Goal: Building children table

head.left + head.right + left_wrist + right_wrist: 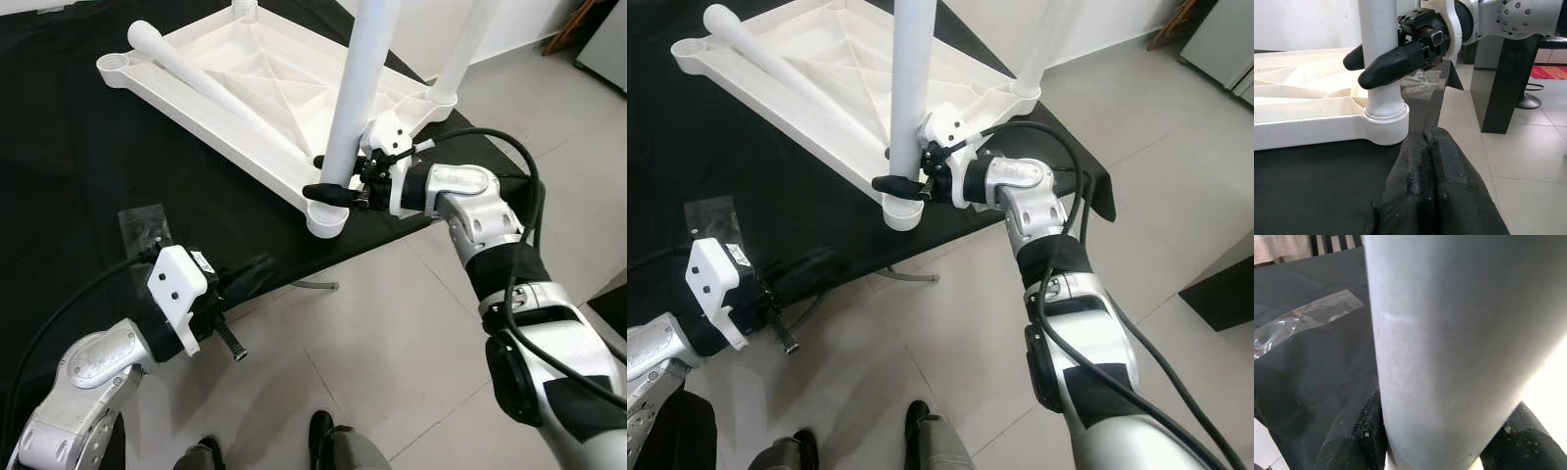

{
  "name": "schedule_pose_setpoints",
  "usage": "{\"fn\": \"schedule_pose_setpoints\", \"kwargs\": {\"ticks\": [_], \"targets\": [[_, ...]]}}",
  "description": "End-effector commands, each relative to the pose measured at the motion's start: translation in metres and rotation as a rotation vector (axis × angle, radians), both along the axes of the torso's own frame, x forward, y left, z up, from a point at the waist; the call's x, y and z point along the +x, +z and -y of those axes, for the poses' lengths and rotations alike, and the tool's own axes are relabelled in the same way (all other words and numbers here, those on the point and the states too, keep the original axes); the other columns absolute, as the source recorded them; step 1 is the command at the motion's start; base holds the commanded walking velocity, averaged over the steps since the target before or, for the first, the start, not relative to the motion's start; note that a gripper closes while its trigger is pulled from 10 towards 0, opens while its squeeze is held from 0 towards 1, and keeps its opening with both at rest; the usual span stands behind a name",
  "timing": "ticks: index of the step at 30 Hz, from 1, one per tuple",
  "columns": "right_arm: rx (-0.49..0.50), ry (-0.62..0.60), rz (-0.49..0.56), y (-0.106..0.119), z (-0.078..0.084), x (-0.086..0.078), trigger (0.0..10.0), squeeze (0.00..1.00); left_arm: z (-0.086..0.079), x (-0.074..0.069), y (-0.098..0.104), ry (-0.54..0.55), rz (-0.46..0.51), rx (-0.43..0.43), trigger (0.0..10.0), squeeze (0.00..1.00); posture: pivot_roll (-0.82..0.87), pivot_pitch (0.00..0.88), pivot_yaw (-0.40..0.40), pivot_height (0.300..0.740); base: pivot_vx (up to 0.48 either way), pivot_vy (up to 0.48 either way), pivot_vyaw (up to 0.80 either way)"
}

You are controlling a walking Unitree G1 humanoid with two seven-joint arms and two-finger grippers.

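The right end effector [338,188] was clamped on the leg [355,93] just above its socket [326,217], one black finger on each side of the tube, so the leg's long axis ran straight up from the fingers and down into the near corner of the upturned tabletop [245,73]. The left end effector [1432,186] sat with its fingers pressed together on nothing, low on the black surface [69,157] near that same corner and pointing at the socket (the right arm was plainly the nearer one). Another leg [201,83] lay loose across the tabletop, so the next move likely turned on pressing or twisting the held leg along that upright axis.
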State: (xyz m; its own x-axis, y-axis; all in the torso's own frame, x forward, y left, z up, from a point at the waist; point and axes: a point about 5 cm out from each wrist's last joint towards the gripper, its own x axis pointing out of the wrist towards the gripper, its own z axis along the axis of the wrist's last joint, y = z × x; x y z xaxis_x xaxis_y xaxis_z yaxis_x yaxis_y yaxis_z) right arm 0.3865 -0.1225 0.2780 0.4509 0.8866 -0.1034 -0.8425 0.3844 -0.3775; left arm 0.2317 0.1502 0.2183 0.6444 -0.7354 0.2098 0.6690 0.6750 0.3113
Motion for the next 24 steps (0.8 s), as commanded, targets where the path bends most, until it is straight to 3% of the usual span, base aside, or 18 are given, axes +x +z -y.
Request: {"fn": "schedule_pose_setpoints", "kwargs": {"ticks": [1,3,4,6,7,8,9,11,12,14,17,18,19,20,23,24], "targets": [[-0.008,-0.058,-0.004,-0.012,0.006,-0.001,0.0,0.00,0.004,-0.004,-0.001,-0.022,-0.007,-0.002,10.0,0.00,0.07,0.309,-0.124,0.740,0.000,0.000,0.00],[0.017,-0.111,-0.019,-0.020,0.006,0.000,0.0,0.00,0.003,-0.004,-0.001,-0.021,-0.007,-0.003,10.0,0.00,0.07,0.309,-0.124,0.740,0.000,0.000,0.00],[0.059,-0.233,-0.044,-0.035,0.001,0.001,0.0,0.00,0.002,-0.005,-0.001,-0.019,-0.009,0.000,10.0,0.00,0.07,0.313,-0.126,0.740,0.000,0.000,0.00],[0.184,-0.659,-0.088,-0.067,-0.004,0.001,0.0,0.00,0.001,-0.005,-0.001,-0.016,-0.010,0.002,10.0,0.00,0.06,0.318,-0.119,0.740,0.000,0.000,0.00],[0.184,-0.659,-0.088,-0.067,-0.004,0.001,0.0,0.00,0.001,-0.005,-0.001,-0.016,-0.010,0.002,10.0,0.00,0.06,0.318,-0.119,0.740,0.000,0.000,0.00],[0.192,-0.773,-0.104,-0.082,-0.006,-0.007,0.0,0.00,0.000,-0.004,-0.001,-0.016,-0.011,0.004,10.0,0.00,0.06,0.324,-0.110,0.740,0.000,0.000,0.00],[0.192,-0.773,-0.104,-0.082,-0.006,-0.007,0.0,0.00,0.000,-0.004,-0.001,-0.016,-0.011,0.004,10.0,0.00,0.06,0.324,-0.110,0.740,0.000,0.000,0.00],[0.217,-0.809,-0.122,-0.096,-0.025,-0.028,0.0,0.00,0.000,-0.003,0.000,-0.020,-0.010,0.005,10.0,0.00,0.06,0.319,-0.106,0.740,0.000,0.000,0.00],[0.217,-0.809,-0.122,-0.096,-0.025,-0.028,0.0,0.00,0.000,-0.003,0.000,-0.020,-0.010,0.005,10.0,0.00,0.06,0.319,-0.106,0.740,0.000,0.000,0.00],[0.253,-0.788,-0.131,-0.095,-0.041,-0.030,0.0,0.00,0.002,-0.002,0.000,-0.027,-0.007,0.002,10.0,0.00,0.06,0.300,-0.103,0.740,0.000,0.000,0.00],[0.257,-0.776,-0.131,-0.090,-0.046,-0.024,0.0,0.00,0.004,-0.001,-0.001,-0.033,-0.004,-0.002,10.0,0.00,0.06,0.295,-0.105,0.740,0.000,0.000,0.00],[0.256,-0.774,-0.122,-0.086,-0.046,-0.020,2.0,0.00,0.005,-0.001,-0.001,-0.035,-0.003,-0.002,10.0,0.00,0.06,0.291,-0.108,0.740,0.000,0.000,0.00],[0.256,-0.774,-0.122,-0.086,-0.046,-0.020,2.0,0.00,0.005,-0.001,-0.001,-0.035,-0.003,-0.002,10.0,0.00,0.06,0.291,-0.108,0.740,0.000,0.000,0.00],[0.251,-0.769,-0.104,-0.081,-0.046,-0.017,10.0,0.00,0.005,0.000,-0.001,-0.035,-0.002,-0.003,10.0,0.00,0.06,0.288,-0.109,0.740,0.000,0.000,0.00],[0.259,-0.812,-0.051,-0.066,-0.041,-0.014,10.0,0.03,0.004,0.000,-0.001,-0.034,-0.002,-0.002,10.0,0.00,0.06,0.285,-0.107,0.740,0.000,0.000,0.00],[0.266,-0.824,-0.032,-0.060,-0.038,-0.012,10.0,0.26,0.004,0.000,-0.001,-0.034,-0.001,-0.002,10.0,0.00,0.06,0.285,-0.107,0.740,0.000,0.000,0.00]]}}
